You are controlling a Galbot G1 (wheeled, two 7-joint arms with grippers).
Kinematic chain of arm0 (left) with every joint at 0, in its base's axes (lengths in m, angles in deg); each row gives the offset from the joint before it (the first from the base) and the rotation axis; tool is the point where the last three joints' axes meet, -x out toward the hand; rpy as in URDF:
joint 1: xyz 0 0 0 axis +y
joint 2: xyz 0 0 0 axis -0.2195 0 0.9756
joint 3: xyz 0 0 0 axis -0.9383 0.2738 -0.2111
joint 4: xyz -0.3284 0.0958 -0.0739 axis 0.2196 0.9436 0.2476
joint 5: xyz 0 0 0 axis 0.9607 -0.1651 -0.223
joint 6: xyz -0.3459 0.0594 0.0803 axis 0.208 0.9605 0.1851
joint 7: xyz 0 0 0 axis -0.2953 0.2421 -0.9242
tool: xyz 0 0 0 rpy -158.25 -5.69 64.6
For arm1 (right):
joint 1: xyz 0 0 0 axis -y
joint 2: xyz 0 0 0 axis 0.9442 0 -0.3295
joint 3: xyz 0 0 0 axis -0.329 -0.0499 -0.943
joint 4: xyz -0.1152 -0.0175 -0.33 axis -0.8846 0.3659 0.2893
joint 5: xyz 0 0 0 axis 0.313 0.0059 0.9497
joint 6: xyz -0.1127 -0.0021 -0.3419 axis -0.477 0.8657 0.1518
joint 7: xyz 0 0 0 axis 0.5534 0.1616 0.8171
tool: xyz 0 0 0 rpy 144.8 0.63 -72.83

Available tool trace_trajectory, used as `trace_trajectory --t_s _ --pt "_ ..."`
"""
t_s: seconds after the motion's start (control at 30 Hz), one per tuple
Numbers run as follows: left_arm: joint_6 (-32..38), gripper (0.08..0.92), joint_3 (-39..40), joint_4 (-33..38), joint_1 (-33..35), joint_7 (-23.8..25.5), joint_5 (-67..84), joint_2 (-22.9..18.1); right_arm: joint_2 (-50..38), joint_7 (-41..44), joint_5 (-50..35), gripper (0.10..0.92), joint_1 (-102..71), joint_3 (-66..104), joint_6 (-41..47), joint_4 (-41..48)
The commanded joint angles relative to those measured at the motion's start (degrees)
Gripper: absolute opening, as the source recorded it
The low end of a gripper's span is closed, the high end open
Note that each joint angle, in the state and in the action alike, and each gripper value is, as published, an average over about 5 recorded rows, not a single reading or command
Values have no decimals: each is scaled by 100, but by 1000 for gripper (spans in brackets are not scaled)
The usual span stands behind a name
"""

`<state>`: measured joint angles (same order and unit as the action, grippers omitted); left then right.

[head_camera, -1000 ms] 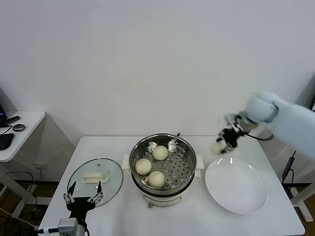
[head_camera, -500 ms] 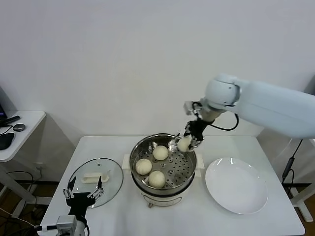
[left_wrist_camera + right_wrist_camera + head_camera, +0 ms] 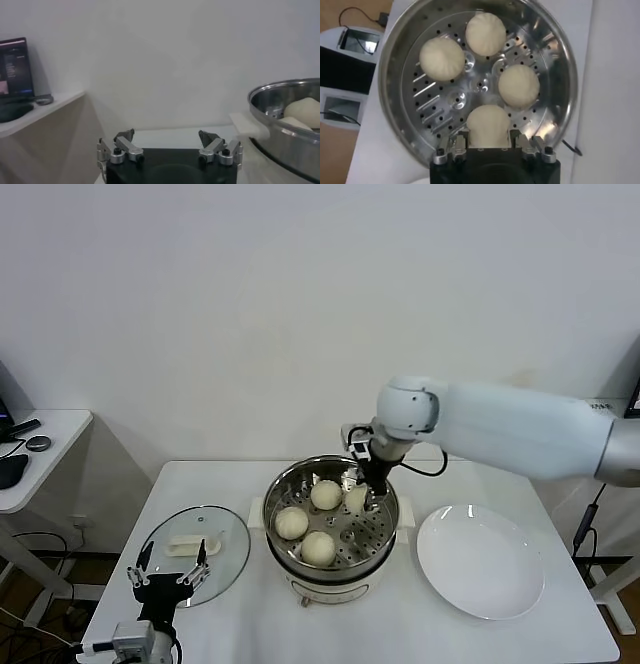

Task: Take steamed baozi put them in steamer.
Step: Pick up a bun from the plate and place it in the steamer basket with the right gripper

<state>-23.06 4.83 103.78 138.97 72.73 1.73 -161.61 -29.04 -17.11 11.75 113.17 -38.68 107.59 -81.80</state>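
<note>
Right now the white table [image 3: 420, 624] carries everything, and the steamer [image 3: 331, 572] sits near its middle: a shiny steel pot with a perforated tray [image 3: 440, 102], white side handles and a white base. At its three o'clock lies a flat white plate [image 3: 481, 561]; at its nine o'clock a glass lid [image 3: 193, 540] with a white handle rests flat.

Four baozi, smooth, round and cream-white, are inside the steamer. In the right wrist view they form a ring on the tray: one at twelve o'clock [image 3: 485, 33], one at ten [image 3: 442, 58], one at three [image 3: 519, 86], and the fourth [image 3: 488, 125] at six. The right gripper [image 3: 366, 496] reaches down into the pot from the far side, its jaws clamped on either side of that fourth bun. From the head view this bun [image 3: 355, 499] is partly covered by the fingers, and I cannot tell whether it touches the tray.

The left gripper [image 3: 170, 150] waits raised above the table's left side, to the left of the steamer, jaws spread wide and holding nothing. Its wrist view cuts the steamer off, showing only one rim, a handle and two bun tops.
</note>
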Motion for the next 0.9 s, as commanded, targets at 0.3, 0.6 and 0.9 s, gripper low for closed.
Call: trace_trajectory --t_s 0.3,0.6,0.9 --pt "-4 823 -21 28 8 5 18 2 193 -290 355 494 -561 0 261 179" --pt "-8 823 -8 49 12 6 25 -14 -17 -284 331 616 -385 57 232 76" --pt "-25 823 -55 156 39 -27 29 -64 -900 -276 406 816 -623 1566 118 -209"
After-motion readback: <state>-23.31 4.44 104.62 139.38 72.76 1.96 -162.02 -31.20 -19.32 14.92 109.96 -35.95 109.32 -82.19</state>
